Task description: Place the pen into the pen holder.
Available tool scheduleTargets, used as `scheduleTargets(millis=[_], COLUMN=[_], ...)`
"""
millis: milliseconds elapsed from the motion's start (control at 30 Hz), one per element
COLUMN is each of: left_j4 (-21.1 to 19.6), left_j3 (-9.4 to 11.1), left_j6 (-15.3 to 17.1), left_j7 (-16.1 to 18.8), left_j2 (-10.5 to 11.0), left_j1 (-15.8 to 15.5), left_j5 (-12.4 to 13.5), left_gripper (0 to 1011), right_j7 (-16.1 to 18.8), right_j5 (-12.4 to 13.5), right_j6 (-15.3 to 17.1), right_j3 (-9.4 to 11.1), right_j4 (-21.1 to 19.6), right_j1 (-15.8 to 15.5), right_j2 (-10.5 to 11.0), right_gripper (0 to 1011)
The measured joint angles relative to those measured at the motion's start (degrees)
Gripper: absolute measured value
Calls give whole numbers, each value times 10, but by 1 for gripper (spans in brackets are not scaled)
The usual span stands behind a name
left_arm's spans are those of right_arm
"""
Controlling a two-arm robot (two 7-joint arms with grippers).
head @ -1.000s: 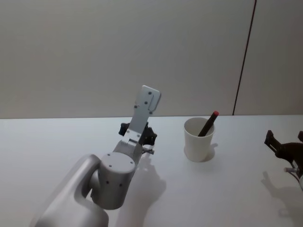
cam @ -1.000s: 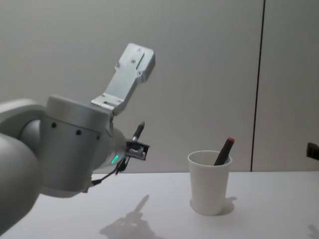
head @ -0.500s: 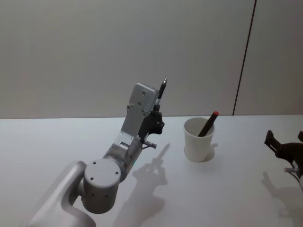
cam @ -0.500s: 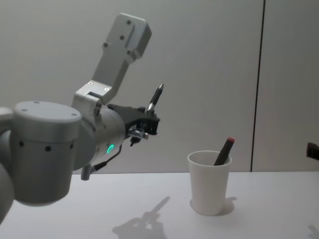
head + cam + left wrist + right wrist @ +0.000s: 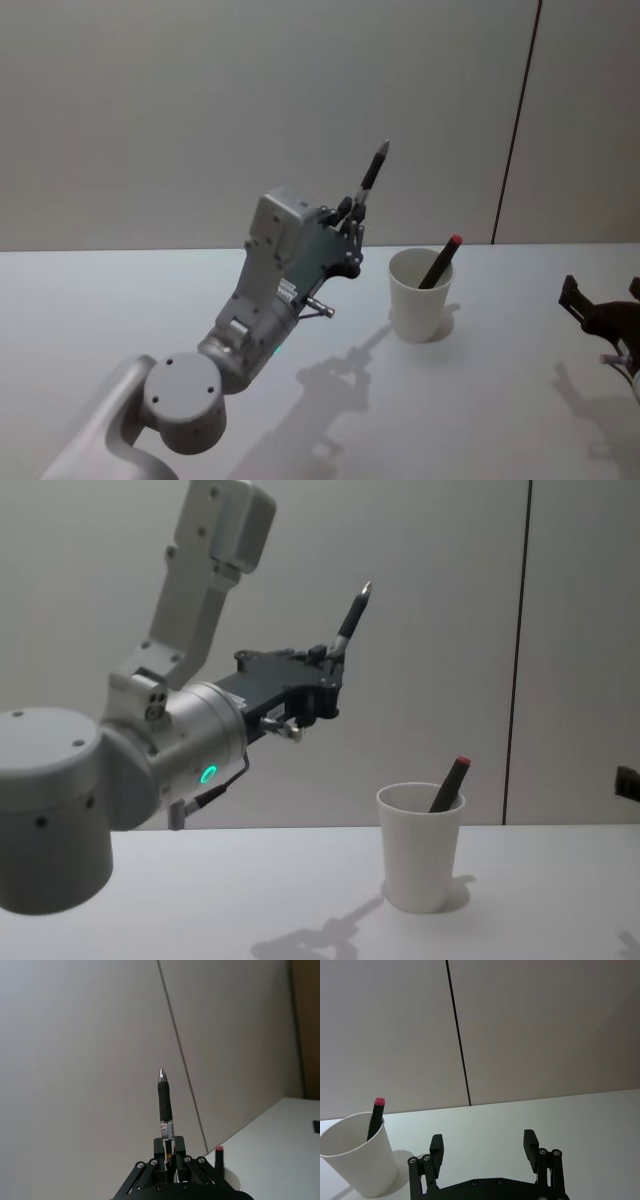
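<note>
Left of pen holder (image 5: 419, 297), higher now: left gripper (image 5: 352, 220) w/ fingers (image 5: 344, 209) tight on pen (image 5: 372, 177)

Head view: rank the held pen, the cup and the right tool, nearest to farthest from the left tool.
1. Held pen, gripped in the left tool, tip up.
2. Cup, lower, to its right.
3. Right tool, idle at the far right edge.

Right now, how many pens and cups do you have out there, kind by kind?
Pens: 2, the black pen held in the left hand and the red-capped pen leaning in the cup.
Cups: 1, the white paper cup.
Total: 3.
</note>
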Motion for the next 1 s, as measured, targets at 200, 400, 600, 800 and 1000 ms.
scheduleTargets(millis=[200, 400, 600, 800, 1000], left_j4=[15, 35, 54, 82, 105], left_j3=[-4, -9, -13, -17, -21], left_j6=[-55, -112, -152, -192, -214], left_j7=[-52, -118, -186, -276, -348], left_j2=[5, 9, 11, 14, 15], left_j1=[-2, -7, -14, -24, -34], left_j5=[-22, -54, -85, -128, -162], left_gripper=[129, 129, 129, 129, 129], right_j7=[0, 0, 0, 0, 0], right_j5=[0, 0, 0, 0, 0], right_j6=[0, 0, 0, 0, 0], right_j3=[0, 0, 0, 0, 0], right_j4=[0, 0, 0, 0, 0], right_j1=[0, 0, 0, 0, 0], right_j2=[0, 0, 0, 0, 0], right_gripper=[1002, 1001, 1001, 1001, 1002])
